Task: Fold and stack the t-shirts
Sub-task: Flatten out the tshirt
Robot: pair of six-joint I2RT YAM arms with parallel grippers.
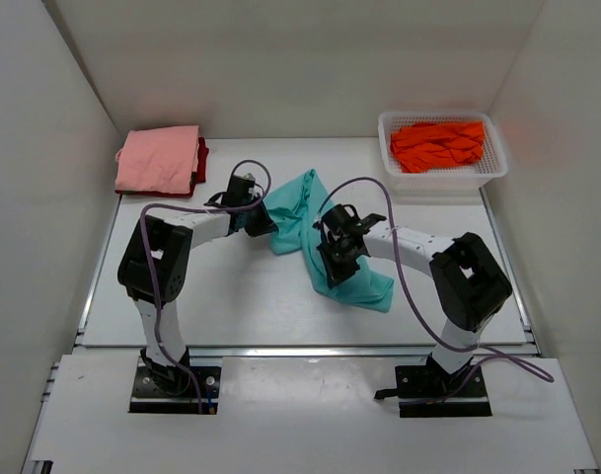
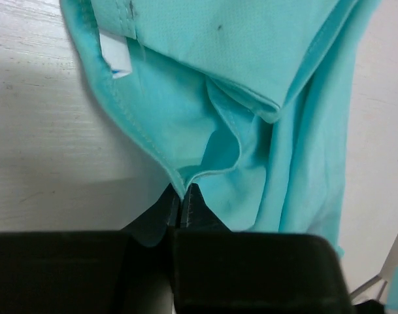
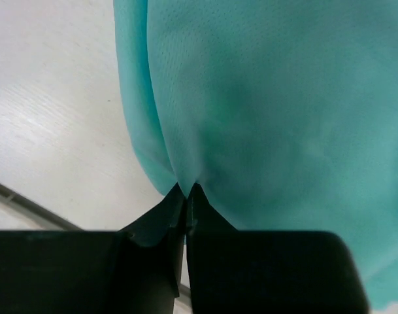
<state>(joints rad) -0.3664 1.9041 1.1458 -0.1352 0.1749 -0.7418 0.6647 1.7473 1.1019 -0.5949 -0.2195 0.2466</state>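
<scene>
The teal t-shirt [image 1: 305, 212] lies crumpled in the middle of the table, stretched between both grippers. My left gripper [image 1: 262, 223] is shut on its left edge; the left wrist view shows the hem [image 2: 185, 176] pinched between the jaws, with a white label [image 2: 116, 52] above. My right gripper [image 1: 337, 255] is shut on the shirt's lower right part; the right wrist view shows the cloth [image 3: 251, 98] gathered into the jaws. A folded salmon pink shirt [image 1: 160, 158] lies on a dark red one [image 1: 200, 158] at the back left. The orange shirt [image 1: 438, 145] is crumpled in the basket.
A white mesh basket [image 1: 442, 179] stands at the back right. White walls enclose the table on the left, back and right. The table's front edge rail [image 1: 300, 346] runs just ahead of the arm bases.
</scene>
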